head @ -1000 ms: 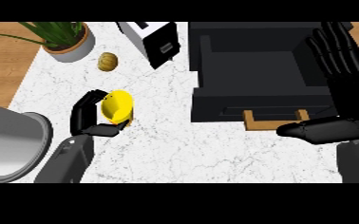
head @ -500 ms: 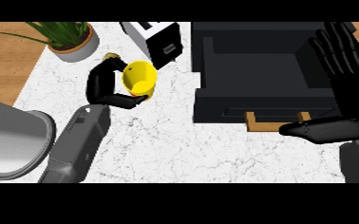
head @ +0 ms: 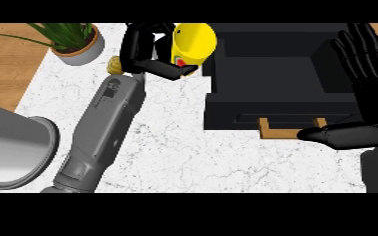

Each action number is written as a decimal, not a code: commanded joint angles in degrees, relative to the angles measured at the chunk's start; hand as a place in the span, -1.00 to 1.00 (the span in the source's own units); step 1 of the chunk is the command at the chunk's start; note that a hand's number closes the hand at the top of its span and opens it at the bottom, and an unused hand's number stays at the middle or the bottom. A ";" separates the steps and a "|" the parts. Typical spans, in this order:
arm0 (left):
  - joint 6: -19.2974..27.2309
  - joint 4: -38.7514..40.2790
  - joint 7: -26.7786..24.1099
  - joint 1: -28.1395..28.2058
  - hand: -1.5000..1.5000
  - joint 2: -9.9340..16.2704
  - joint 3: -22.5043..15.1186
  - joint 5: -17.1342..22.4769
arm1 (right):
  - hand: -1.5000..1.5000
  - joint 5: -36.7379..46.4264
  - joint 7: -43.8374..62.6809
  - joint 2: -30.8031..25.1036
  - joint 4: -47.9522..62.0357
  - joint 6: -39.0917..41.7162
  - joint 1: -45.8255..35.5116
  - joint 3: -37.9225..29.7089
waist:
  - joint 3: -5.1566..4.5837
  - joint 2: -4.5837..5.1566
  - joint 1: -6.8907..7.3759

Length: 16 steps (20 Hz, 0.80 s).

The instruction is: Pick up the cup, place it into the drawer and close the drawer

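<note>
Cup [head: 193, 42]: yellow, held above the worktop [head: 170, 145] at the left edge of the open drawer [head: 277, 75], not yet over its hollow. It lies tilted, long axis running roughly up and down the head view; which end is the mouth cannot be told, though a red patch shows at its lower end.

Left robot hand [head: 148, 55]: fingers and thumb curled round the cup, thumb under its lower end.

Right robot hand [head: 354, 80]: fingers spread and straight, resting at the right side of the drawer, touching nothing that can be seen.

Step in hand, by judgement: carrying the cup to the drawer. Done well, it travels further right until wholly over the dark interior, clears the near wall, then goes low before release. The wooden handle [head: 291, 127] on the drawer front must stay free for the closing push.

Also present: potted plant [head: 74, 42], upper left; grey bowl [head: 18, 150], left edge.
</note>
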 commanded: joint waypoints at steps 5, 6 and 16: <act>12.39 2.34 12.04 -14.34 1.00 -0.95 -5.37 0.83 | -1.00 0.75 -0.22 0.57 -2.08 -0.12 1.17 0.70 | -0.03 0.44 -1.73; 12.67 4.97 12.47 -16.48 1.00 -0.95 -5.14 1.87 | -1.00 3.36 -1.47 2.59 -0.42 -2.12 0.57 2.47 | -0.03 0.59 -1.70; 19.52 24.19 19.17 -28.82 1.00 -0.96 -11.65 4.76 | -1.00 -1.01 -0.52 -0.66 1.60 1.76 -3.67 0.25 | 0.03 1.48 -4.82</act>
